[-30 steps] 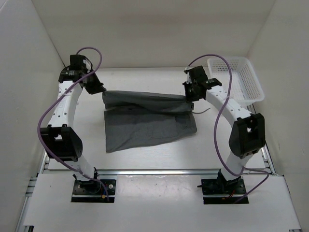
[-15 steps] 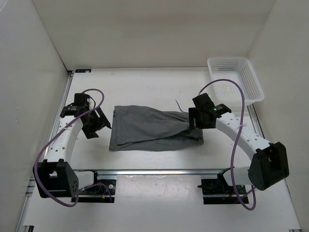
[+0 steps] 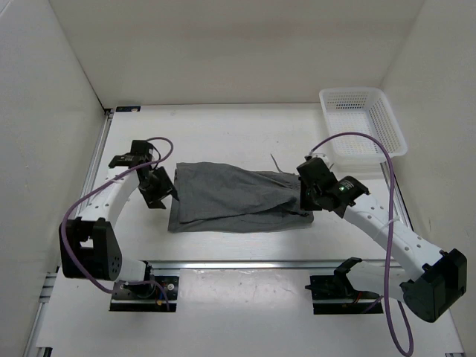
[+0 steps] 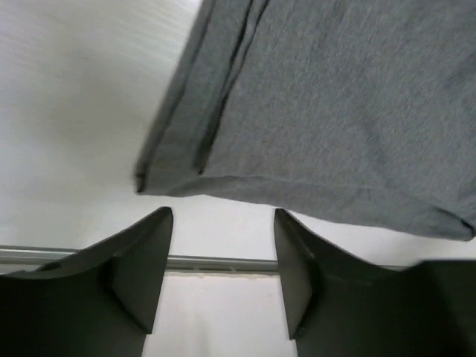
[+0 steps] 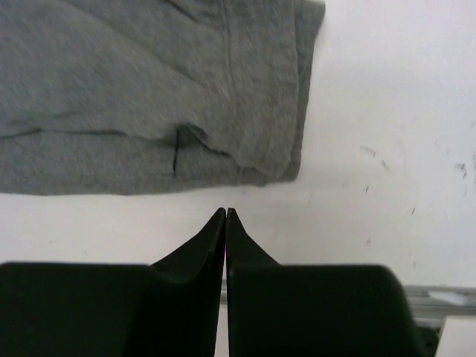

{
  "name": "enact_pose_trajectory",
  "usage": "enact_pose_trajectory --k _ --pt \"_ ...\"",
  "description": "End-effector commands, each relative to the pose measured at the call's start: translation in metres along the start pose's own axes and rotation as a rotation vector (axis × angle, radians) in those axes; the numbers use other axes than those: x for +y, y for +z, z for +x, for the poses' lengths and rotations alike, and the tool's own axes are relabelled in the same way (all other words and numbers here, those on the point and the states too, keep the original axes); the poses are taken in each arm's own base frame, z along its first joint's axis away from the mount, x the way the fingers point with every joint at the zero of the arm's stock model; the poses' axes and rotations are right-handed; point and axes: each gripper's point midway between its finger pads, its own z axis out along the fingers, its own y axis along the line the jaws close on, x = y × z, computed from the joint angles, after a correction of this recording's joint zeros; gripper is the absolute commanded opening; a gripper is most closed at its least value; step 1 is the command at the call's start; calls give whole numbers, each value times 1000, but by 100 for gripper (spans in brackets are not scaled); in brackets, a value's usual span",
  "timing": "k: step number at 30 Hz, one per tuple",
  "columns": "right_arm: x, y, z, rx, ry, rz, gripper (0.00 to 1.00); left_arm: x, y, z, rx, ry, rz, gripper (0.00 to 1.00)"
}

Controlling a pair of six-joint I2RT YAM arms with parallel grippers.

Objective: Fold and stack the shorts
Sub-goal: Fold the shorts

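Top external: shorts (image 3: 238,197) lie folded flat at centre of table (image 3: 223,134). Left pincer (image 4: 223,223) apart, empty, just off their left edge. Right pincer (image 5: 225,217) together, empty, over right end. Fabric judged light, limp, will sag if lifted; pinch all layers at 2 end corners.

Basket (image 3: 363,123): white plastic lattice, rectangular, at the table's (image 3: 223,130) far right corner.
Rail (image 3: 245,263): aluminium, along the table's near edge.
Walls (image 3: 223,52): plain white, on three sides of the table.
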Motion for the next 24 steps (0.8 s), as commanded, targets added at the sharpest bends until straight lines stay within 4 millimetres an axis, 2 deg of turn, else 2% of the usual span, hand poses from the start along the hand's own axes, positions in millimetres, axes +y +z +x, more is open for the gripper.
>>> enact_pose_trajectory --k 1,2,5,8,10,12,18,21,22,23,24 --pt "-3 4 31 92 84 15 4 -15 21 17 75 1 33 70" --pt "-3 6 32 92 98 15 4 -18 26 18 82 11 31 80" --pt "-1 7 36 104 129 14 5 -13 46 23 114 3 -11 80" --pt "0 5 32 96 132 8 7 -9 55 18 101 3 -39 69" --pt "-2 5 27 76 134 21 8 -7 60 20 120 0 -54 59" --pt "-4 3 25 69 133 33 9 -7 67 22 134 8 -61 53" --pt "-6 1 23 64 124 40 10 -4 78 28 151 25 -93 53" --pt "-3 0 21 61 137 28 22 -3 80 29 159 33 -98 53" --pt "-1 2 23 78 134 26 32 -4 80 31 161 42 -97 53" --pt "2 3 23 93 133 18 37 -3 82 32 168 41 -102 46" --pt "4 6 23 104 145 9 41 -3 82 32 169 50 -102 35"
